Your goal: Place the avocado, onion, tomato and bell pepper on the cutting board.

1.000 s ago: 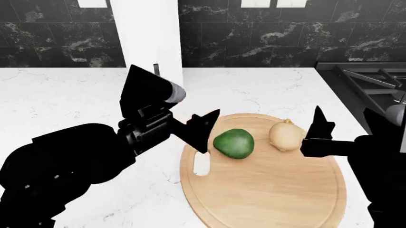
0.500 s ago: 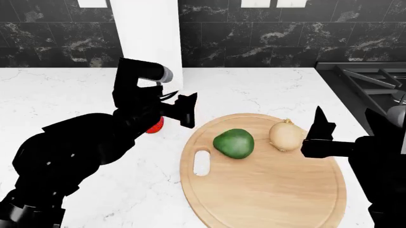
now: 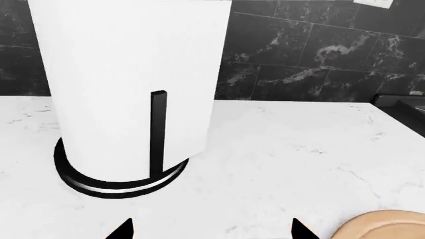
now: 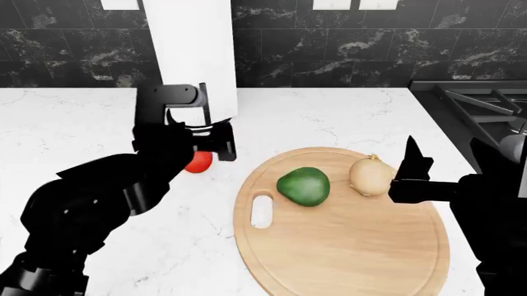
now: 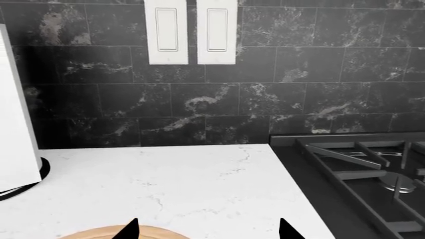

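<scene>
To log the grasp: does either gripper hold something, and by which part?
Nothing is held: the left gripper and the right gripper both show spread, empty fingertips.

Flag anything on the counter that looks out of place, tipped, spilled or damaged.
Nothing stands out. The avocado and onion sit intact on the cutting board, the tomato rests on the counter half hidden behind the left arm, and the paper towel roll stands upright in its holder. No spills show.

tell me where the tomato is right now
In the head view the tomato sits on the counter left of the board, partly hidden behind the left gripper, near the paper towel roll.
</scene>
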You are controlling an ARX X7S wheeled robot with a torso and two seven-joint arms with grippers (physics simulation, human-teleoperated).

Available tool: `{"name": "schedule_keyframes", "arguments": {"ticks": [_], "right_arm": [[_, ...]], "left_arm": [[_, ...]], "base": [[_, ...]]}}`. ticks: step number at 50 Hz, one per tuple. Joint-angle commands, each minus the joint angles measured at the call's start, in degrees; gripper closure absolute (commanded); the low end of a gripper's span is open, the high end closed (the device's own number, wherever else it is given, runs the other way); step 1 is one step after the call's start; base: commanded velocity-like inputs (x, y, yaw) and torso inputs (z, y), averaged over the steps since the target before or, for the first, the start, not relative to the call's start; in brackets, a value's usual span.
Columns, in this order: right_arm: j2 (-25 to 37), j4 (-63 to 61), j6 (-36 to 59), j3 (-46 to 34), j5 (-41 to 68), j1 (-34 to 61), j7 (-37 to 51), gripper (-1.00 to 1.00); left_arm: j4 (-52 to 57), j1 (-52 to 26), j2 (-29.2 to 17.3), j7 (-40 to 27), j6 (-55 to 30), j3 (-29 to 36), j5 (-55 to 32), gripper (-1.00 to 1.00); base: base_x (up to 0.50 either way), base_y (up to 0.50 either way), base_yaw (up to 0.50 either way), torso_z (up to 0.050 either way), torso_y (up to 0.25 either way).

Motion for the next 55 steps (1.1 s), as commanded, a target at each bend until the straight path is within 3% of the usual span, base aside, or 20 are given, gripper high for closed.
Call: {"name": "schedule_keyframes", "arguments": {"ticks": [1,34,55], "right_arm": [[-0.08,0.18,-0.69,0.07,-0.77,-0.68,-1.15,-1.00],[-0.63,0.80,-1.84,-0.29,-2.19,-1.22,-2.42,-1.00],[-0.46,0.98,-1.89,-0.43,-1.94,-0.79,-2.45,-1.00]], "left_arm": [[-0.15,1.37,0.31,-4.34,-0.22,-1.17,-0.11,-1.00],[0.60,4.91,-0.30,-9.82,-1.36,-2.39,-1.37,-1.00],[-3.52,5.01,0.89,-8.28,-1.56,-1.03,-1.52,-1.00]], "base": [[0.00,0.00,0.00,0.000,0.000],[0.00,0.00,0.00,0.000,0.000],[0.00,0.00,0.00,0.000,0.000]]}}
